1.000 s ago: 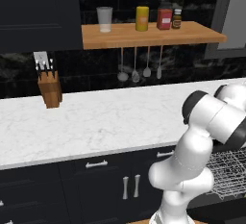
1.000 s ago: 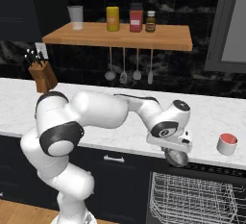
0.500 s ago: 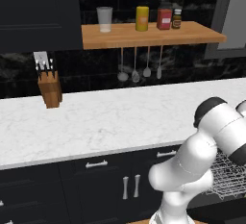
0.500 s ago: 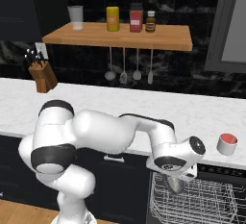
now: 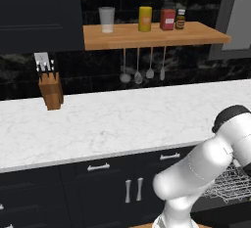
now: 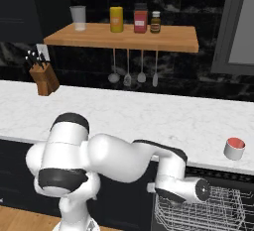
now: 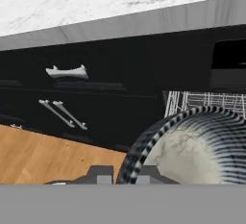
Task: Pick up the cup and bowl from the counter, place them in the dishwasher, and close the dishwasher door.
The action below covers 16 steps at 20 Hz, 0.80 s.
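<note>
Lowered since a second ago: gripper (image 7: 126, 174) closed on dark-ribbed, marble-lined round bowl (image 7: 192, 143), beside grey wire dishwasher rack (image 6: 208, 212); step judged bowl placement, next calls for release into rack.

bowl (image 7: 192, 146): lower part cut off by the hand view's bottom band
jaws: mostly hidden behind the bowl; stance cannot be told
wire rack (image 5: 229, 185): partly hidden by the arm, cut by the frame edge
cup (image 6: 234, 148): contents too small to tell
</note>
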Tool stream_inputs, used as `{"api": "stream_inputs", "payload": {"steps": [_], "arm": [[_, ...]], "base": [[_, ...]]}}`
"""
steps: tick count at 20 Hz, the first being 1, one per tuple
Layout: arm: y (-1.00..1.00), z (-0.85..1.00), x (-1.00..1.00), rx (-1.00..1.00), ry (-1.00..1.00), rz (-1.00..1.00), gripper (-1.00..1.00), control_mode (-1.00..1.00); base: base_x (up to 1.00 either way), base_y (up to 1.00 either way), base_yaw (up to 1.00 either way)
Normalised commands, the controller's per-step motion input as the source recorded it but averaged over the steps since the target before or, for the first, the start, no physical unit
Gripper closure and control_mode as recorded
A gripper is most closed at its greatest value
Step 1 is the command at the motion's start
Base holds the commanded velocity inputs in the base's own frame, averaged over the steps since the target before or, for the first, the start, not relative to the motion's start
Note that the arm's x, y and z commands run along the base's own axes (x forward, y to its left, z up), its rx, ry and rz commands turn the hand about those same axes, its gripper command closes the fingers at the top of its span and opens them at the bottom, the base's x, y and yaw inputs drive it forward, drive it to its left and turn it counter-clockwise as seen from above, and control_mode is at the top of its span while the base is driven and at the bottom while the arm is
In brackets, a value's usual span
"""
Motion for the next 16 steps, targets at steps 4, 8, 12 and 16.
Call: {"api": "stream_inputs", "payload": {"steps": [4,8,12,16], "arm": [[-0.51,-0.47,0.0,0.06,-0.02,0.04,1.0,-1.0],[-0.44,-0.27,0.31,0.07,0.0,0.04,1.0,-1.0],[-0.3,-0.11,0.54,0.01,0.05,0.04,1.0,-1.0],[-0.32,-0.3,0.55,0.0,0.13,0.0,1.0,-1.0]], "base": [[0.0,0.0,0.0],[0.0,0.0,0.0],[0.0,0.0,0.0],[0.0,0.0,0.0]]}}
